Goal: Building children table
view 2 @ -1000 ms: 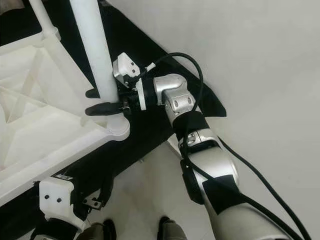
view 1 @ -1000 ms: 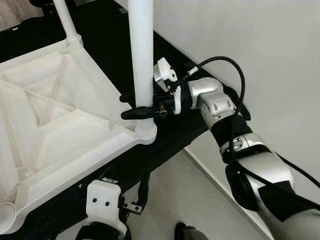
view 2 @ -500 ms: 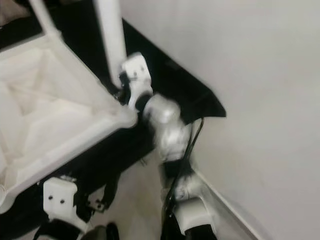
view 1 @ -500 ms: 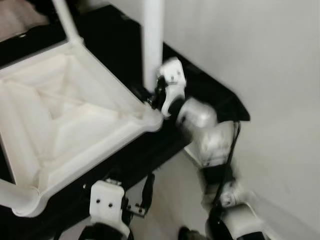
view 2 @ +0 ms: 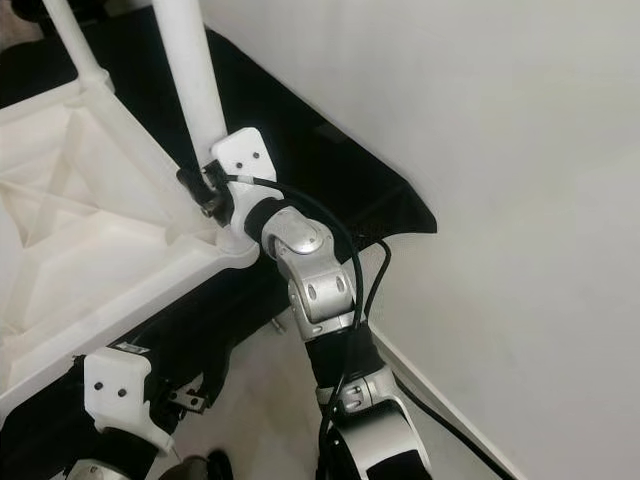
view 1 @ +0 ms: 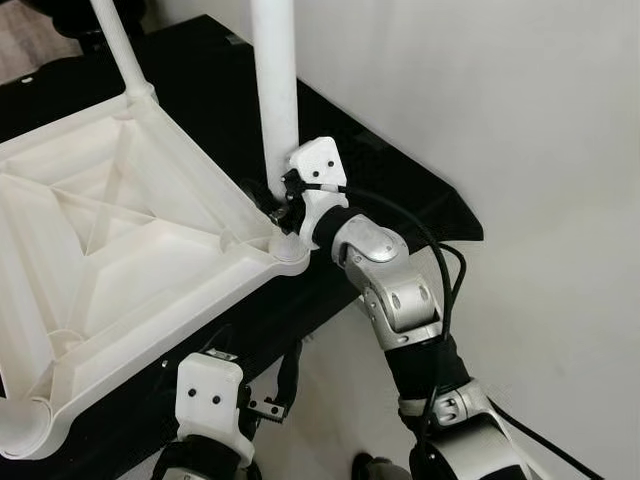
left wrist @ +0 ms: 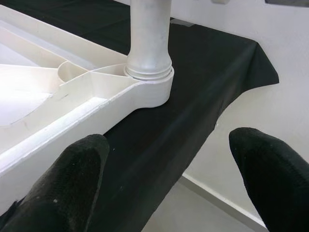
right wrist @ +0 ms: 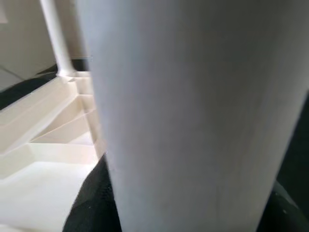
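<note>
Black-draped bench against a white wall; right gripper seemingly clamps the table leg (near its corner socket); twist squarely; left gripper spread, idle.

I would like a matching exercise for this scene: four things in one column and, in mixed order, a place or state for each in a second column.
Things:
1. right hand
2. left hand
3. tabletop
4. black cloth

Places or states:
A. upside down, ribs showing
B. open, below the table's edge
C. around the near leg just above its socket
D. spread beneath the table

Pairs: 1-C, 2-B, 3-A, 4-D
</note>
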Tool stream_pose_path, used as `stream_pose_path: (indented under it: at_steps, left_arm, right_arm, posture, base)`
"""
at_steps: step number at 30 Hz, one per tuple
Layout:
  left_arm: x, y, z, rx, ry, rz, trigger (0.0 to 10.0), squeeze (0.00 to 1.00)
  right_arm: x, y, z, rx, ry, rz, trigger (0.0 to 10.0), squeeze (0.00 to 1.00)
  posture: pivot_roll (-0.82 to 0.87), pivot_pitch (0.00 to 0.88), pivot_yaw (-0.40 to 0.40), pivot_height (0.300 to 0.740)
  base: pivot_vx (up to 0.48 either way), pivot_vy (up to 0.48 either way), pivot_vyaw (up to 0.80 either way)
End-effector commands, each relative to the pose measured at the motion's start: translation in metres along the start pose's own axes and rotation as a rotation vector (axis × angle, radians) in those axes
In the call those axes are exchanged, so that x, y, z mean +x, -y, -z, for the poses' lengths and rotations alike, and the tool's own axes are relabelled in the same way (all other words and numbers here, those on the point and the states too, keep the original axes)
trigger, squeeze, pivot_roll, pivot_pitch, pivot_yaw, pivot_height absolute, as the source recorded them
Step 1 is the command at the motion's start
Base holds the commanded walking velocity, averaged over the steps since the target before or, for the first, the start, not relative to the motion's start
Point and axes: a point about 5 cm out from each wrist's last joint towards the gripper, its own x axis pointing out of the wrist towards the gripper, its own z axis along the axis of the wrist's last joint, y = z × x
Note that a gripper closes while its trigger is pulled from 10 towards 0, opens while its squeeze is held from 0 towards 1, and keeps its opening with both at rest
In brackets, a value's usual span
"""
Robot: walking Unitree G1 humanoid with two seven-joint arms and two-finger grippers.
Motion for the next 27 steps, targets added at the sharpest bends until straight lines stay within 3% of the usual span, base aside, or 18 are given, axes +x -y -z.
stream_pose_path:
  at_steps: [1, 5, 6, 8, 9, 13, 16, 25, 26, 27]
  left_arm:
    - [-0.002, -0.001, 0.004, -0.003, -0.021, -0.008, 10.0, 0.00]
    - [-0.002, 0.000, 0.004, -0.005, -0.019, -0.006, 10.0, 0.00]
    - [-0.002, 0.000, 0.003, -0.006, -0.018, -0.006, 10.0, 0.00]
    - [-0.003, 0.001, 0.003, -0.006, -0.017, -0.007, 10.0, 0.00]
    - [-0.003, 0.001, 0.003, -0.008, -0.019, -0.006, 10.0, 0.00]
    - [-0.003, 0.002, 0.002, -0.008, -0.021, -0.004, 10.0, 0.00]
    - [-0.005, 0.002, 0.002, -0.008, -0.025, -0.004, 10.0, 0.00]
    - [-0.008, 0.004, 0.001, -0.010, -0.034, -0.002, 10.0, 0.00]
    - [-0.008, 0.004, 0.001, -0.010, -0.036, -0.002, 10.0, 0.00]
    - [-0.008, 0.004, 0.001, -0.010, -0.036, -0.002, 10.0, 0.00]
  right_arm:
    - [0.007, -0.021, 0.006, 0.093, 0.007, -0.130, 10.0, 1.00]
    - [0.007, -0.014, -0.005, 0.086, 0.063, -0.345, 10.0, 1.00]
    - [0.003, -0.009, -0.011, 0.010, 0.075, -0.475, 10.0, 1.00]
    - [-0.002, -0.004, -0.019, -0.084, 0.076, -0.615, 10.0, 1.00]
    - [-0.003, 0.003, -0.024, -0.090, 0.078, -0.668, 10.0, 0.00]
    - [-0.003, 0.014, -0.032, -0.075, 0.070, -0.768, 10.0, 0.00]
    - [-0.005, 0.016, -0.034, -0.015, 0.065, -0.923, 10.0, 0.00]
    - [0.004, 0.020, -0.032, -0.005, 0.028, -0.984, 10.0, 0.00]
    - [0.004, 0.021, -0.031, 0.001, 0.018, -1.004, 0.0, 0.00]
    - [0.004, 0.021, -0.031, 0.001, 0.018, -1.004, 0.0, 0.00]
  posture:
    - [0.02, 0.239, -0.020, 0.740]
    - [0.01, 0.241, -0.021, 0.740]
    - [0.02, 0.249, -0.023, 0.740]
    - [0.02, 0.249, -0.023, 0.740]
    - [0.03, 0.255, -0.025, 0.740]
    - [0.04, 0.259, -0.025, 0.740]
    - [0.05, 0.269, -0.024, 0.740]
    - [0.06, 0.282, -0.025, 0.740]
    - [0.06, 0.284, -0.026, 0.740]
    - [0.06, 0.284, -0.026, 0.740]
  base:
    - [0.000, 0.000, 0.00]
    - [0.000, 0.000, 0.00]
    - [0.000, 0.000, 0.00]
    - [0.000, 0.000, 0.00]
    - [0.000, 0.000, 0.00]
    - [0.000, 0.000, 0.00]
    - [0.000, 0.000, 0.00]
    - [0.000, 0.000, 0.00]
    - [0.000, 0.000, 0.00]
    - [0.000, 0.000, 0.00]
